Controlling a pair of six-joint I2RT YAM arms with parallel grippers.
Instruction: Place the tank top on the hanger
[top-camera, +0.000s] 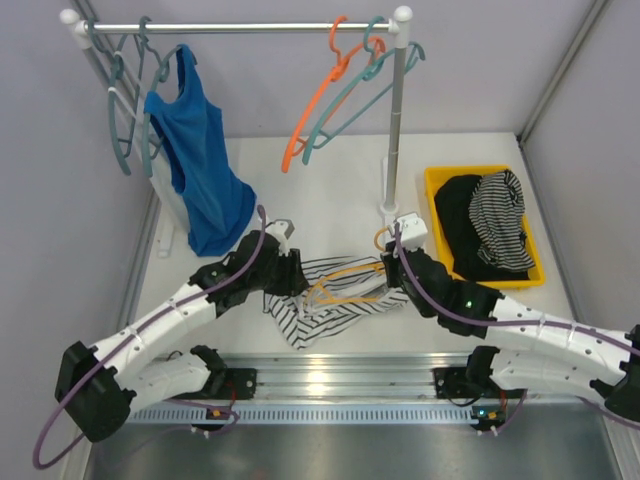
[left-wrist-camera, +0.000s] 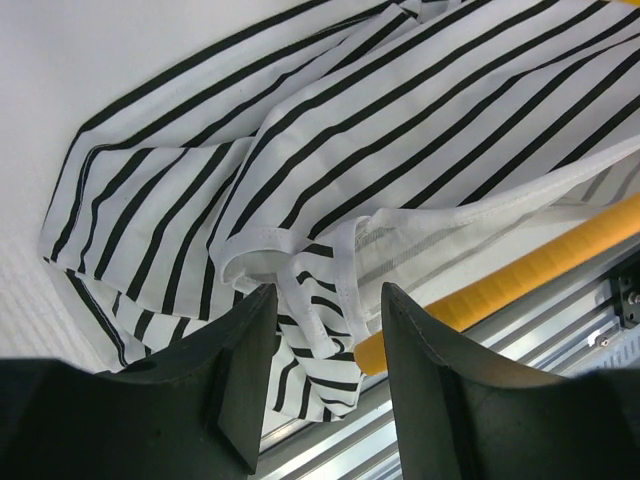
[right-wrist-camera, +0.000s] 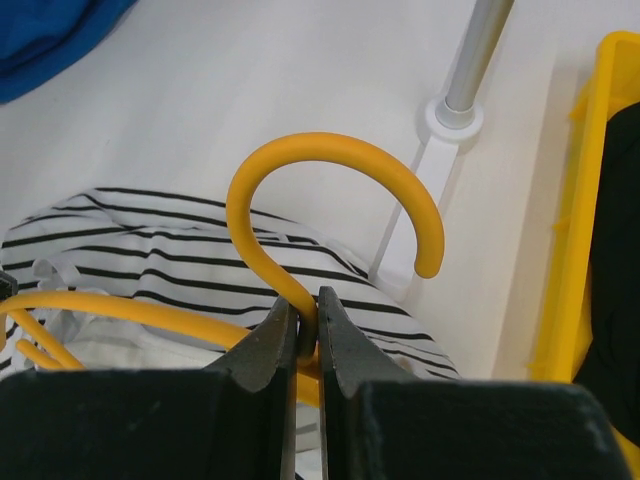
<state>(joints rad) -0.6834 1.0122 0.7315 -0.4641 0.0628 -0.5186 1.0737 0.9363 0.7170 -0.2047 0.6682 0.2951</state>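
The white tank top with black stripes (top-camera: 325, 303) lies crumpled on the table between my arms. The amber hanger (top-camera: 345, 282) lies on and partly inside it, hook towards the right. My right gripper (right-wrist-camera: 308, 318) is shut on the hanger (right-wrist-camera: 300, 190) at the neck just below the hook. It sits at the top's right edge in the top view (top-camera: 395, 270). My left gripper (left-wrist-camera: 325, 300) is open just above the tank top (left-wrist-camera: 330, 140), its jaws either side of a strap beside the hanger's arm end (left-wrist-camera: 520, 275). It also shows in the top view (top-camera: 290, 272).
A clothes rail (top-camera: 240, 27) stands at the back with a blue tank top (top-camera: 200, 165), teal hangers (top-camera: 125, 120) and an orange hanger (top-camera: 312, 105). Its right post (top-camera: 396, 130) stands just behind my right gripper. A yellow bin (top-camera: 535, 272) of dark garments sits at the right.
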